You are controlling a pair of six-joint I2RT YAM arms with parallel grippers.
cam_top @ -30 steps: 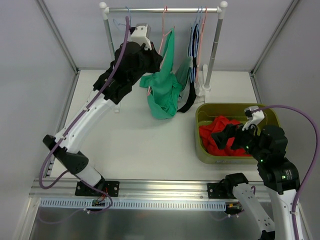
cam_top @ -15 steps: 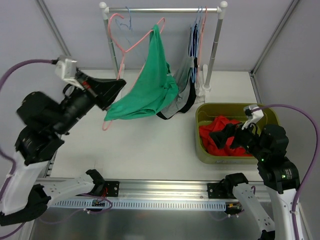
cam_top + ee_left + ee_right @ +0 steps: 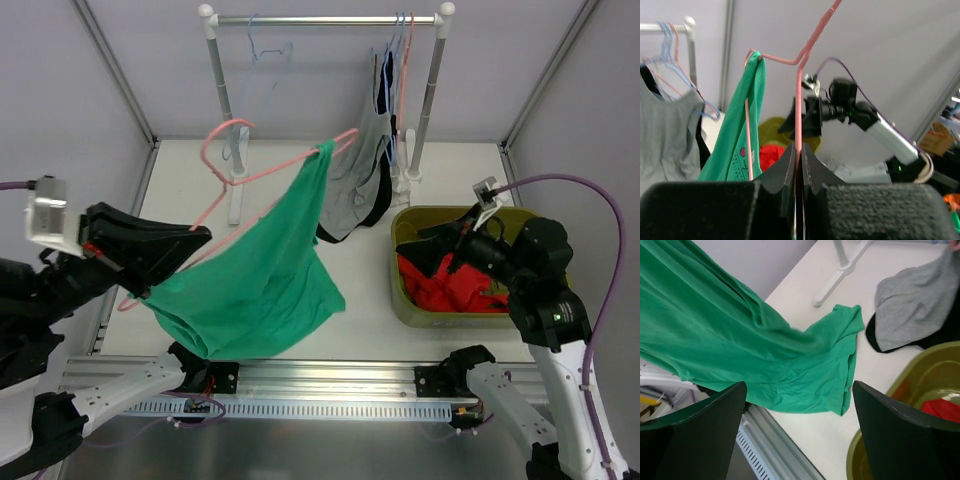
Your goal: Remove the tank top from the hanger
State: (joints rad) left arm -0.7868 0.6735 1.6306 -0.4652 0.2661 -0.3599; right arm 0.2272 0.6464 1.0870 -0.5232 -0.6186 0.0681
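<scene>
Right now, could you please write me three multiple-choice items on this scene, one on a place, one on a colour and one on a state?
1. Where does the red garment lie?
A. In the olive-green plastic bin
B. On the metal clothes rail
C. On the white table

2. What colour is the wire hanger carrying the green tank top?
A. Blue
B. Pink
C. Black

3. How do the left gripper jaws stand?
A. Wide open
B. Shut on the pink hanger
C. Shut on the green cloth

Answers:
1 A: the red cloth sits inside the bin walls.
2 B: its wire shows pink in both views.
3 B: the left wrist view shows the wire pinched between the fingers.
</scene>
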